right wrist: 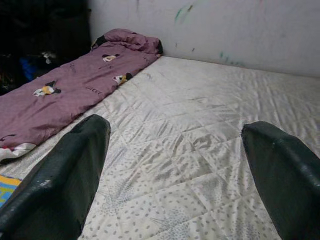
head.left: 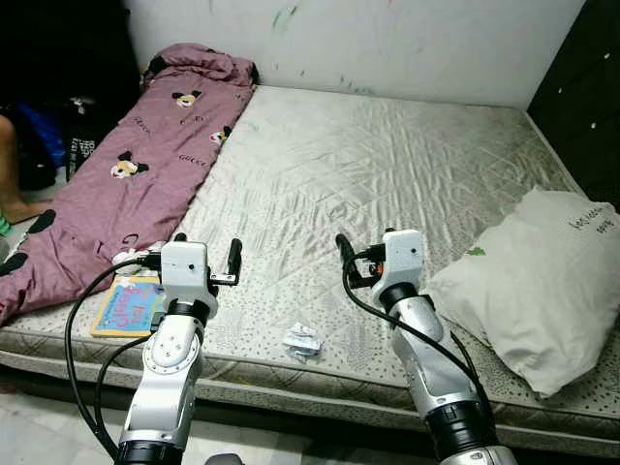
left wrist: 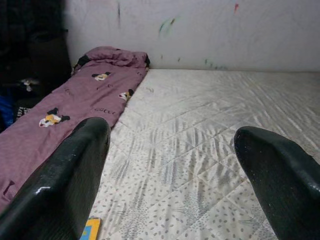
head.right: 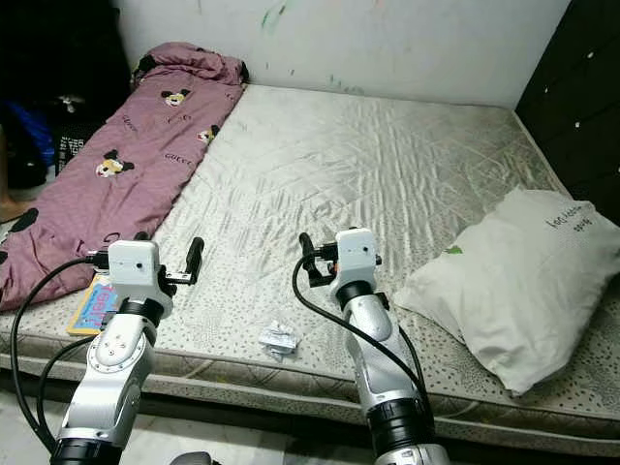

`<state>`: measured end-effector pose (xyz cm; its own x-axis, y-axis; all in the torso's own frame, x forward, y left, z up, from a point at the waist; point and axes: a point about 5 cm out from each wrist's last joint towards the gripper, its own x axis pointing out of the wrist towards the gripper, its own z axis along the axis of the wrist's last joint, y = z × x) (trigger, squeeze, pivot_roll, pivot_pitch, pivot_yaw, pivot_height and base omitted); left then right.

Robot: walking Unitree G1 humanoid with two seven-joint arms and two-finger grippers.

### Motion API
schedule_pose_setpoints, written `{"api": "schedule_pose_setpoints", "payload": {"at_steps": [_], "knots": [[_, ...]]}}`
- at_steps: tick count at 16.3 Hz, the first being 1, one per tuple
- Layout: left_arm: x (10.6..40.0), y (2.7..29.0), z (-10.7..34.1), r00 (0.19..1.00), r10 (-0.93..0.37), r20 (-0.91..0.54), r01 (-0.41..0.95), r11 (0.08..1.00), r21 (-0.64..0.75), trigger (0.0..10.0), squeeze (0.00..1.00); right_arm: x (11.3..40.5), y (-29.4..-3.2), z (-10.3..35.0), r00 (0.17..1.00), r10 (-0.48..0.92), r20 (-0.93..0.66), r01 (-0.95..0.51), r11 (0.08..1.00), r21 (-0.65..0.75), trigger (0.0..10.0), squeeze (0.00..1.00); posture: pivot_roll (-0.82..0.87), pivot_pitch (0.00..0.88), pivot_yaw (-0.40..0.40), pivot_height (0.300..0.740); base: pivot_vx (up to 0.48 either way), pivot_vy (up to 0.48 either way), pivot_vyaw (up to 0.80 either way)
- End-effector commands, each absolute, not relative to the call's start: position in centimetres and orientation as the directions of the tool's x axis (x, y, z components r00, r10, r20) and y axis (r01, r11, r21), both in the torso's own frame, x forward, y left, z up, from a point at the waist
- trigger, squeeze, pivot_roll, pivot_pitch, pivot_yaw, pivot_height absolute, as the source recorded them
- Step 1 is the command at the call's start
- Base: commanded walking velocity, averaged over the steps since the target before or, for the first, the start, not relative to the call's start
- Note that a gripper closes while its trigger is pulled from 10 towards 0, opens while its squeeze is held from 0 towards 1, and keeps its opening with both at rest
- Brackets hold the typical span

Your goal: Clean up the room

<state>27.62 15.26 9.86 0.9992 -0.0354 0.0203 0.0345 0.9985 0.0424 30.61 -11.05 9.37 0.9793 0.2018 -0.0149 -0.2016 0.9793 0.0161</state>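
Note:
A crumpled white wrapper (head.left: 302, 340) lies on the grey quilted mattress (head.left: 387, 165) near its front edge, between my two arms. A colourful book (head.left: 129, 305) lies flat at the front left, beside the purple Mickey-print blanket (head.left: 136, 165) that runs along the mattress's left side. A white pillow (head.left: 542, 281) rests at the front right. My left gripper (head.left: 206, 244) hovers open over the front left of the mattress, just right of the book. My right gripper (head.left: 366, 244) hovers open left of the pillow. Nothing is between the fingers (left wrist: 65, 175) of either one.
A dark headboard (head.left: 581, 87) stands along the right side of the bed. A person's leg (head.left: 10, 174) and dark bags (head.left: 58, 126) are at the far left. The marked white wall (head.left: 387, 39) runs behind the mattress. Tiled floor (head.left: 39, 426) lies below the front edge.

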Motion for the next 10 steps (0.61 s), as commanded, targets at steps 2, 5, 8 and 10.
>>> {"api": "schedule_pose_setpoints", "payload": {"at_steps": [2, 5, 8, 10], "knots": [[28.2, 14.6, 10.1, 0.997, -0.071, 0.023, 0.07, 0.997, 0.042, 10.0, 0.0, 30.7, -12.2, 9.6, 0.99, 0.14, -0.009, -0.14, 0.99, 0.029, 10.0, 0.0, 0.04, 0.0, 0.019, 0.74, 0.0, 0.0, 0.0], [28.6, 14.2, 10.2, 0.996, -0.085, 0.026, 0.084, 0.996, 0.029, 10.0, 0.0, 30.6, -12.6, 9.7, 0.991, 0.132, -0.004, -0.132, 0.991, 0.02, 10.0, 0.0, 0.02, 0.0, 0.024, 0.74, 0.0, 0.0, 0.0], [28.5, 14.1, 10.2, 0.996, -0.078, 0.037, 0.078, 0.997, 0.009, 10.0, 0.0, 30.9, -13.0, 10.0, 0.992, 0.127, 0.001, -0.127, 0.992, 0.013, 10.0, 0.0, 0.03, 0.0, 0.008, 0.74, 0.0, 0.0, 0.0], [28.4, 14.7, 10.2, 0.998, -0.048, 0.043, 0.047, 0.999, 0.027, 10.0, 0.0, 30.9, -13.5, 10.0, 0.994, 0.11, -0.007, -0.11, 0.994, 0.013, 10.0, 0.0, 0.02, 0.0, 0.011, 0.74, 0.0, 0.0, -0.71]]}}
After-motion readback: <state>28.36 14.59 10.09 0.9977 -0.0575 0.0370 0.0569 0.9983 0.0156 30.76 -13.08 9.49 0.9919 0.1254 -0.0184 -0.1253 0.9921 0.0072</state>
